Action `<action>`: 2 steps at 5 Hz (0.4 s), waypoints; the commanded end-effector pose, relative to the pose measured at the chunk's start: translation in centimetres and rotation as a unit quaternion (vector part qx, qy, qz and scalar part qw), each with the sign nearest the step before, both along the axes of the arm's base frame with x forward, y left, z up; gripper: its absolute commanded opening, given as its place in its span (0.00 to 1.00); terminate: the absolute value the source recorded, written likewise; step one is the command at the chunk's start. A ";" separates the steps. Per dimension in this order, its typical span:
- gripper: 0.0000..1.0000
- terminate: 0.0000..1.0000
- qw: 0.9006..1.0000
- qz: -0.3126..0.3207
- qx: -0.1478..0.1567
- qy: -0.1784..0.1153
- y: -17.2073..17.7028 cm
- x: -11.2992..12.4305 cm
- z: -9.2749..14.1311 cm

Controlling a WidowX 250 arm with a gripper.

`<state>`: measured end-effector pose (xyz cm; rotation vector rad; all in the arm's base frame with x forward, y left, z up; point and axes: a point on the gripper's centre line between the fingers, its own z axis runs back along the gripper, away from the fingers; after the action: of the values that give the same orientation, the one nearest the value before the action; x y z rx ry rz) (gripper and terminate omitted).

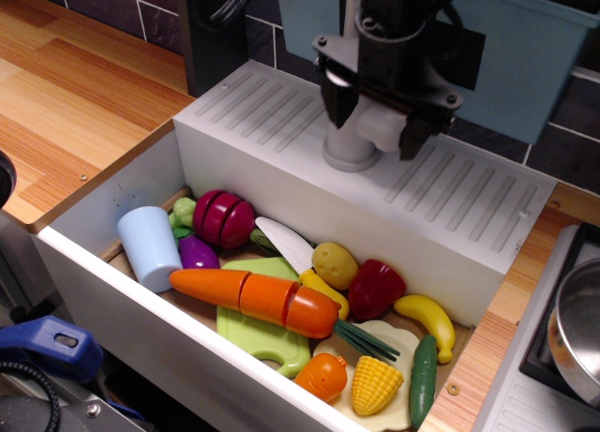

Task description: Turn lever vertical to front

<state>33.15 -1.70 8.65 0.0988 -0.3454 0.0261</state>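
The pale-grey lever [382, 126] juts sideways to the right from the grey faucet post [351, 151], which stands on the white ribbed sink top [262, 123]. My black gripper [375, 129] hangs straight over the faucet. It is open, with one finger [336, 102] left of the post and the other finger [416, 132] right of the lever, so the lever lies between them. The top of the post is hidden behind the gripper body.
The white sink basin [112, 291] below holds toy food: a carrot [253, 296], a blue cup [148, 246], a red pepper [377, 288], a banana [429, 321], corn [375, 385] and a green cutting board [262, 334]. A blue bin [534, 57] stands behind. A pot [577, 329] sits at right.
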 end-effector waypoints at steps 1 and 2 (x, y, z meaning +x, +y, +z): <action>1.00 0.00 0.998 -0.010 0.002 -0.063 0.5 2.4 2.0; 1.00 0.00 0.997 -0.021 0.001 -0.077 0.6 3.5 2.2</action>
<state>36.23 -1.45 9.14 0.0800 -0.4579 -0.0056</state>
